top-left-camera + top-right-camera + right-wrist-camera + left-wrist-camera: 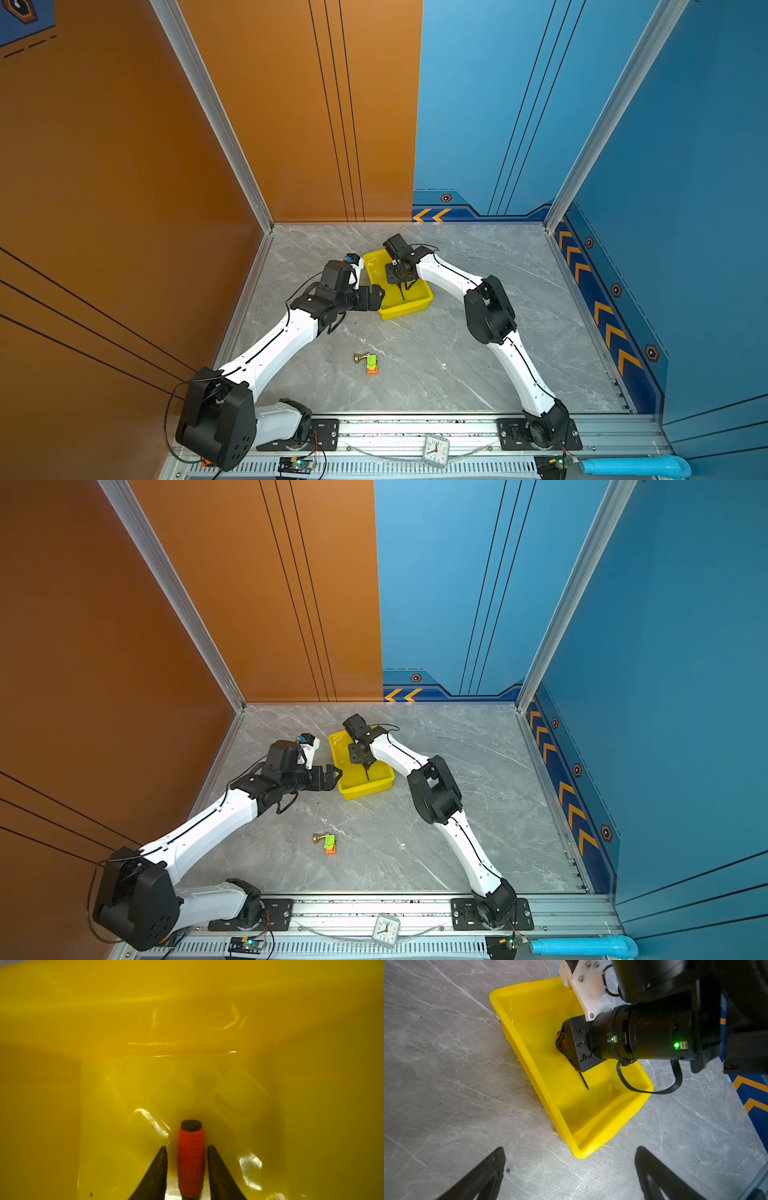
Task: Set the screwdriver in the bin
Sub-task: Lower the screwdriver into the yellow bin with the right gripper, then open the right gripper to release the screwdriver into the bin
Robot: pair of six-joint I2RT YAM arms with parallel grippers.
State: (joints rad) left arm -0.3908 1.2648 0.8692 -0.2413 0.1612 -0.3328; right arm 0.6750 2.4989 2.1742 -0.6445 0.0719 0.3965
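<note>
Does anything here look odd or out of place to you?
Nothing is spilled or broken. The yellow bin sits skewed to the edges of the table, and a small clock lies on the front rail.

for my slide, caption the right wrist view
right gripper open around the slim orange-red-handled screwdriver inside the bright yellow plastic bin

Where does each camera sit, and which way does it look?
Both top views: high in front, looking down on table, bin; left arm, right arm whole.
Left wrist: on that arm, looking past its open left tool at the bin and right tool.
Right wrist: on that arm, looking into the bin; tool fingers flank the screwdriver.
Shared: both wrist views show the screwdriver's orange handle.
</note>
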